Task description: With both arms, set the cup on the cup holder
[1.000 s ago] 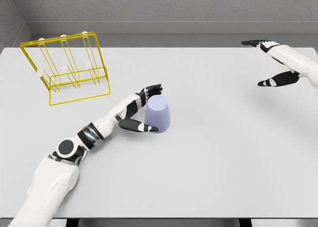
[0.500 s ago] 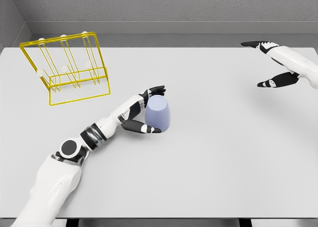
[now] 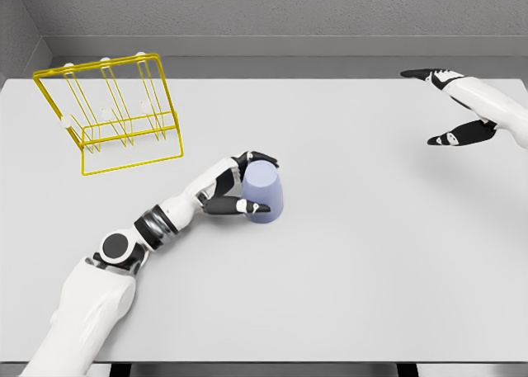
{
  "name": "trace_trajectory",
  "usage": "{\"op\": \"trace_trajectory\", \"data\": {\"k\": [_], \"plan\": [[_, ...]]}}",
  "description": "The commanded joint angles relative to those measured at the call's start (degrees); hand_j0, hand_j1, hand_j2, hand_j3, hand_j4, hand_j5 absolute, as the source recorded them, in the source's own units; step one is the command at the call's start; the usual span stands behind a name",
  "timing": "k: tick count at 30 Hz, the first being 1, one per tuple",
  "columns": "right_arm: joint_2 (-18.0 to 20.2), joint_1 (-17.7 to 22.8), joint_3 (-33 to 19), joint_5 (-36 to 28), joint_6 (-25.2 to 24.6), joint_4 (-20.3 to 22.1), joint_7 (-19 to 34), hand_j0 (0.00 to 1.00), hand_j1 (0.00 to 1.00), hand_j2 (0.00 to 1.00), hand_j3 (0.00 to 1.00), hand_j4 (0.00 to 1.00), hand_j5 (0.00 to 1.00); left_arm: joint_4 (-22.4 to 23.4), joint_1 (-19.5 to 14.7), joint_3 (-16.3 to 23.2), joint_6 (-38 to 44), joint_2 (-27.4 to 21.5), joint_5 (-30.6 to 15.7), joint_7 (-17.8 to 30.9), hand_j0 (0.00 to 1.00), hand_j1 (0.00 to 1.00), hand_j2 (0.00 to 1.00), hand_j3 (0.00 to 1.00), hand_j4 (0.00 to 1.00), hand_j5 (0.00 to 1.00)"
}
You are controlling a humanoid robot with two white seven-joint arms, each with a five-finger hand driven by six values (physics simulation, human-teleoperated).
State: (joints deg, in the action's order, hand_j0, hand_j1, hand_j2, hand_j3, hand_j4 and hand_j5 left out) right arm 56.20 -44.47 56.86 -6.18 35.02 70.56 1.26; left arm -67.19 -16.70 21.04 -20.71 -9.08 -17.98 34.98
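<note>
A pale lavender cup (image 3: 266, 190) stands upside down near the middle of the white table (image 3: 346, 253). My left hand (image 3: 252, 182) wraps around the cup's left side, fingers curled over its top edge and thumb across its front. The yellow wire cup holder (image 3: 111, 113) with white-tipped pegs stands at the far left of the table, well apart from the cup. My right hand (image 3: 443, 105) hovers at the far right with its fingers spread, holding nothing.
A grey wall runs behind the table's far edge. The table's front edge lies at the bottom of the view.
My left hand's fingers have closed in around the cup, and the cup has shifted slightly. The right arm has stayed in place.
</note>
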Motion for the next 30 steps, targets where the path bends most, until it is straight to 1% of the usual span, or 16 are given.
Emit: {"op": "trace_trajectory", "data": {"k": [1,3,5,13,14,16,17,18,22,23,25,27,29,30], "plan": [[0.1,0.0,-0.1,-0.3,0.0,0.0,0.0,1.0,1.0,1.0,1.0,1.0,1.0,-0.1,0.0,0.0,0.0,-0.1,-0.4,0.0,0.35,0.35,0.35,0.35,0.35,0.35],[0.1,-0.1,-0.1,-0.3,0.0,0.0,0.0,1.0,1.0,1.0,1.0,1.0,1.0,-0.1,-0.1,0.0,0.0,-0.1,-0.4,0.0,0.33,0.33,0.33,0.33,0.33,0.33],[0.1,0.0,-0.1,-0.3,0.0,0.0,0.0,1.0,1.0,1.0,1.0,1.0,1.0,-0.1,0.0,0.0,0.0,-0.1,-0.3,0.0,0.32,0.32,0.32,0.32,0.32,0.32],[0.1,0.0,-0.1,-0.3,0.0,0.0,0.0,1.0,1.0,1.0,1.0,1.0,1.0,-0.9,0.4,-0.1,0.1,-0.1,-0.4,0.0,0.32,0.32,0.32,0.32,0.32,0.32],[0.2,0.0,-0.1,-0.3,0.0,0.0,0.0,1.0,1.0,1.0,1.0,1.0,1.0,-1.9,0.5,-0.3,0.1,-0.1,-0.5,0.0,0.32,0.32,0.32,0.32,0.32,0.32],[0.3,0.0,-0.1,-0.4,0.0,0.0,0.0,1.0,1.0,1.0,1.0,1.0,1.0,-6.4,1.9,-0.9,0.1,-0.7,-1.0,0.0,0.31,0.31,0.31,0.31,0.31,0.31],[0.3,0.0,-0.1,-0.3,0.0,0.0,0.0,1.0,1.0,1.0,1.0,1.0,1.0,-7.3,2.4,-1.6,0.1,-0.9,-1.1,0.0,0.31,0.31,0.31,0.31,0.31,0.31],[0.2,0.0,-0.1,-0.4,0.0,0.0,0.0,1.0,1.0,1.0,1.0,1.0,1.0,-9.0,3.3,-1.8,0.2,-1.1,-2.0,0.0,0.31,0.31,0.31,0.31,0.31,0.31],[0.3,0.0,-0.1,-0.4,0.0,0.0,0.0,1.0,1.0,1.0,1.0,1.0,1.0,-14.3,4.6,-2.0,0.7,-4.4,-5.1,0.0,0.3,0.3,0.3,0.3,0.3,0.3],[0.3,0.0,-0.1,-0.3,0.0,0.0,0.0,1.0,1.0,1.0,1.0,1.0,1.0,-15.5,5.0,-3.1,0.8,-4.6,-5.3,0.0,0.3,0.3,0.3,0.3,0.3,0.3],[0.3,0.0,-0.1,-0.3,0.0,0.0,0.0,1.0,1.0,1.0,1.0,1.0,1.0,-17.8,5.5,-4.2,1.5,-5.7,-5.9,0.0,0.3,0.3,0.3,0.3,0.3,0.3],[0.3,0.0,-0.2,-0.4,0.0,0.0,0.0,1.0,1.0,1.0,1.0,1.0,1.0,-19.6,5.5,-4.2,1.8,-8.8,-10.3,0.0,0.3,0.3,0.3,0.3,0.3,0.3],[0.2,0.0,-0.2,-0.4,0.0,0.0,0.0,1.0,1.0,1.0,1.0,1.0,1.0,-21.4,5.5,-4.3,1.9,-10.8,-12.4,0.0,0.3,0.3,0.3,0.3,0.3,0.3],[0.1,0.0,-0.1,-0.3,0.0,0.0,0.0,1.0,1.0,1.0,1.0,1.0,1.0,-21.9,5.5,-5.0,1.9,-11.8,-13.8,0.0,0.3,0.3,0.3,0.3,0.3,0.3]]}}
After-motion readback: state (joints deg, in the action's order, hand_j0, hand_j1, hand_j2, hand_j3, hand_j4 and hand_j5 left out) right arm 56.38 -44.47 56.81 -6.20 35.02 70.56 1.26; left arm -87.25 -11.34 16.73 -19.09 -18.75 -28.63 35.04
